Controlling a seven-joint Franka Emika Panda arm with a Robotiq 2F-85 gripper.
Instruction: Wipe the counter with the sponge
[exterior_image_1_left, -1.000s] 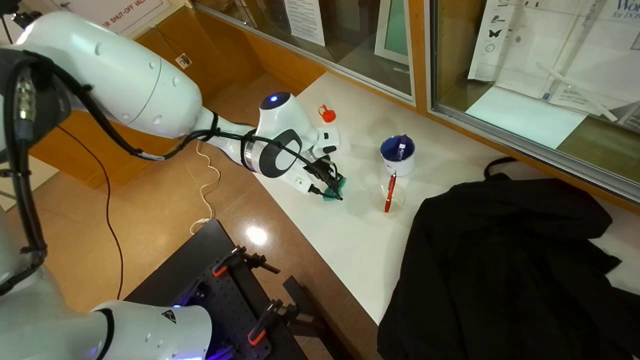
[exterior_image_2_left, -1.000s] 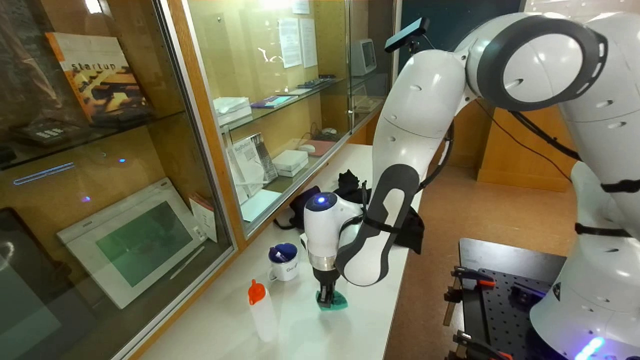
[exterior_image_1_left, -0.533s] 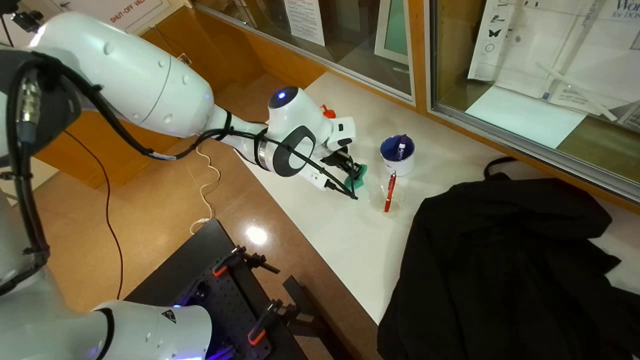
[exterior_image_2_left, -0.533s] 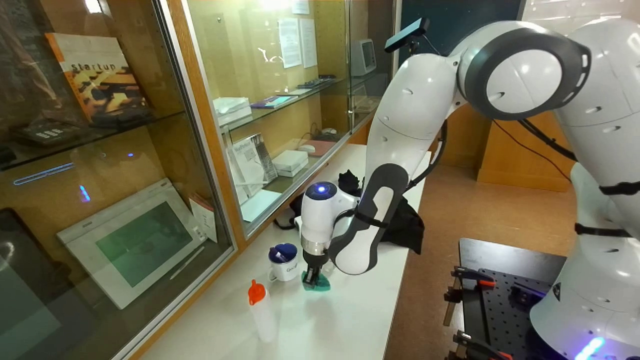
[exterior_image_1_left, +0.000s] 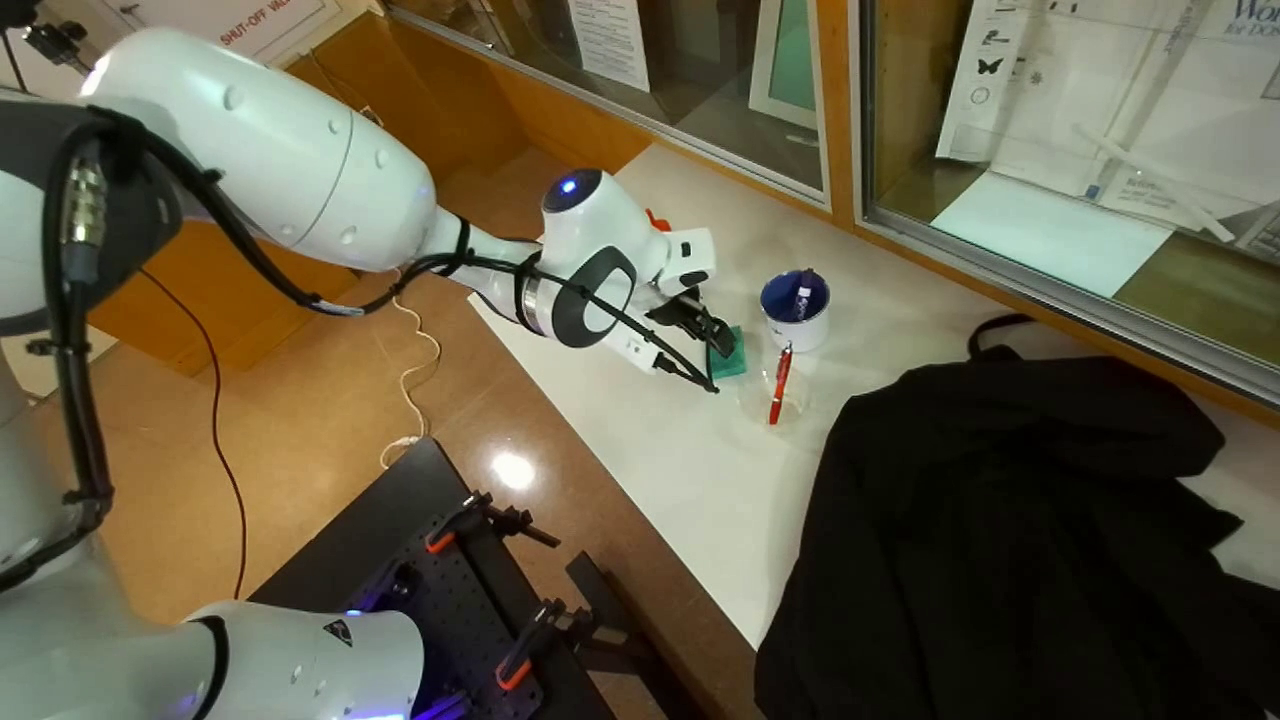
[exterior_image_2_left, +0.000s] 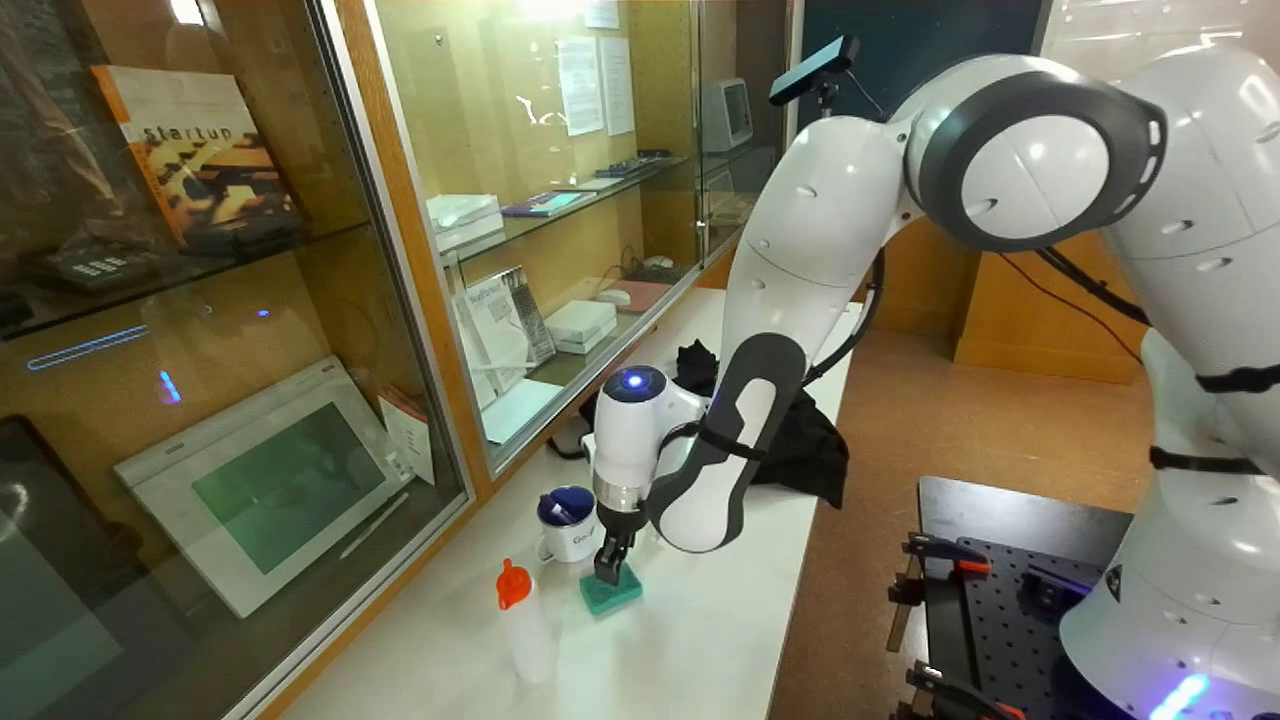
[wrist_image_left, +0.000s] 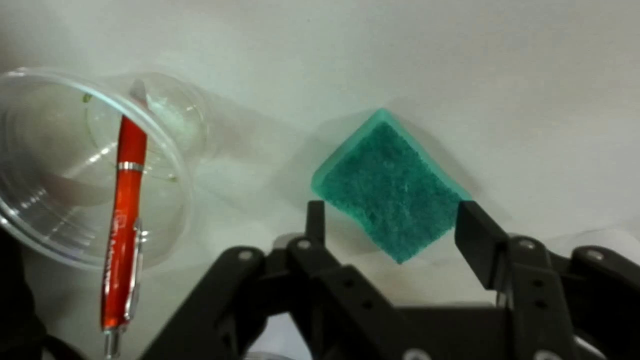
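The teal-green sponge (wrist_image_left: 395, 180) lies flat on the cream-white counter (wrist_image_left: 540, 110), turned like a diamond in the wrist view. My gripper (wrist_image_left: 391, 215) stands over its near corner with the two fingers spread apart. The right fingertip overlaps the sponge's right corner in that picture; whether it touches cannot be made out. The left fingertip is a little off the sponge's edge. In both exterior views the gripper (exterior_image_2_left: 607, 572) is just above the sponge (exterior_image_2_left: 615, 595), which rests on the counter (exterior_image_2_left: 690, 640). Part of the sponge (exterior_image_1_left: 735, 362) hides behind the fingers.
Close by stands a clear plastic cup (wrist_image_left: 167, 147) holding a red pen (wrist_image_left: 125, 215). A white mug (exterior_image_2_left: 572, 542), blue inside, is near the cabinet side. A bottle with a red cap (exterior_image_2_left: 515, 585) stands close too. A black cloth (exterior_image_1_left: 980, 520) covers part of the counter.
The arm has carried the pinched sponge across the counter toward the mug and the clear cup. In the last half second the fingers have parted, and the sponge has flattened out on the counter.
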